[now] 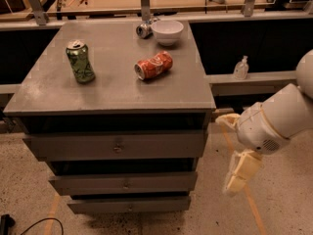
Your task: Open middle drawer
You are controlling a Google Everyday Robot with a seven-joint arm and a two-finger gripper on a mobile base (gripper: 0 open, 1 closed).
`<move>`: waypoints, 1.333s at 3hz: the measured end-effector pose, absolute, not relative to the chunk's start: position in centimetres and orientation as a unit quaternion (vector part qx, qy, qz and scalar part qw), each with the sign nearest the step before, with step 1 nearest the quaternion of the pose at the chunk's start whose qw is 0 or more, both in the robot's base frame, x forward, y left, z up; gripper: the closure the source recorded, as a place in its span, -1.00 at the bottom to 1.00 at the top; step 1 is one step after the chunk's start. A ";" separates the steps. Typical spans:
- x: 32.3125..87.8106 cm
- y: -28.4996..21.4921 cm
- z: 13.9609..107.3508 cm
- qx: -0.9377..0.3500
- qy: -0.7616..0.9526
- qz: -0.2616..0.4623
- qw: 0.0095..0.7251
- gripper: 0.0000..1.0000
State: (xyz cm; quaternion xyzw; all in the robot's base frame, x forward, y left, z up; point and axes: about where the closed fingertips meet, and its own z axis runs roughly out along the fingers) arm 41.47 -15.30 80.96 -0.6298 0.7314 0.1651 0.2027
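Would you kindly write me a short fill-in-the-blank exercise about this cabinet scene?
The green can stands upright, while the red can lies on its ____. The cabinet has ____ drawer fronts. The middle drawer is ____, not pulled out. The gripper hangs off the cabinet's ____ side in the camera view, touching no drawer.
Missing words: side; three; shut; right.
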 end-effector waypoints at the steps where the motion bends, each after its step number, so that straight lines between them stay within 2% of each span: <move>1: 39.5 -10.7 73.2 -0.669 0.682 0.215 0.203 -1.00; 3: 39.7 -10.1 72.4 -0.669 0.677 0.223 0.210 -1.00; 4: 40.2 -7.8 66.7 -0.688 0.650 0.241 0.215 -1.00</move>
